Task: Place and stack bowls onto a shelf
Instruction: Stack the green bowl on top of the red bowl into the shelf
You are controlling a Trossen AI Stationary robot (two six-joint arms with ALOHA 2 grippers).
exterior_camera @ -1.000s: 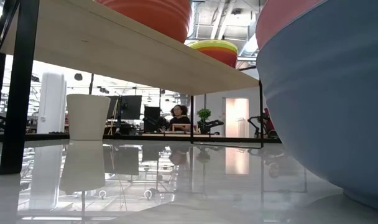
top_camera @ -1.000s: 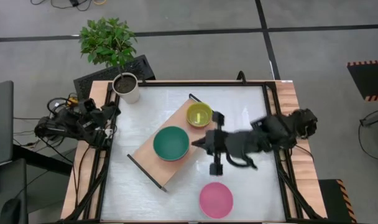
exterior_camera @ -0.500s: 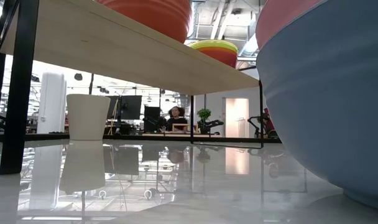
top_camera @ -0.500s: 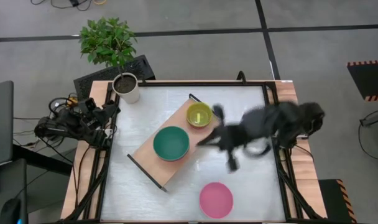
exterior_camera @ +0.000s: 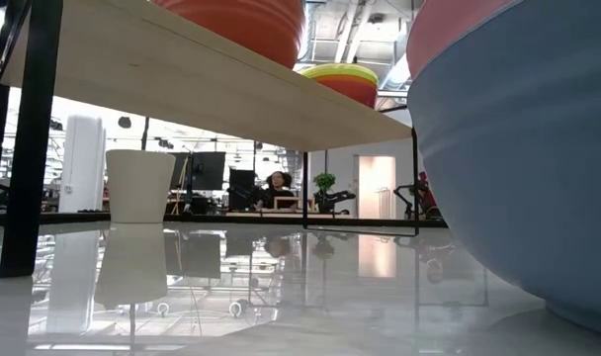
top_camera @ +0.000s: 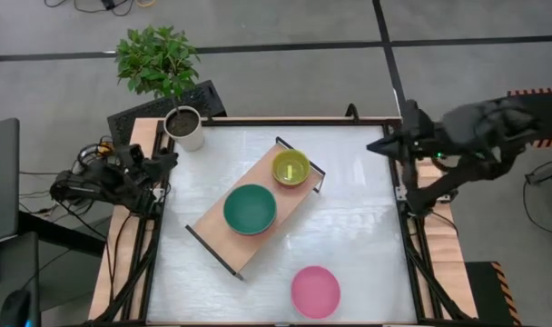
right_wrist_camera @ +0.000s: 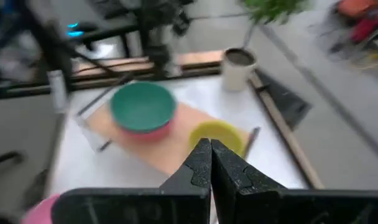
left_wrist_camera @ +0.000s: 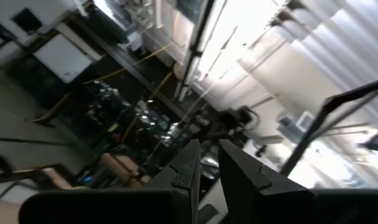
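Nearest the front edge of the desk lies a pink bowl, alone and mouth up, well apart from everything else. The low view looks past a large blue-walled bowl with a red band above it, so this is judged to be a stack waiting its turn, placed where the right arm can reach it.

Further in stands the shelf, set diagonally across the desk middle, black frames at both short ends. On its board sits a teal bowl nested in another with a pink-red rim showing beneath it, and beside it, toward the far end, a yellow-green bowl stacked on a red one. Both stacks sit square on the board, which suggests deliberate nesting to save room for more.

At the far left corner stands a white plant pot, clear of the work.

The right hand hangs above the desk's right rail, fingers pressed together and carrying nothing, judged to be between placements. The left hand waits off the desk's left edge, fingers narrowly parted, empty.

One stack remains unshelved.
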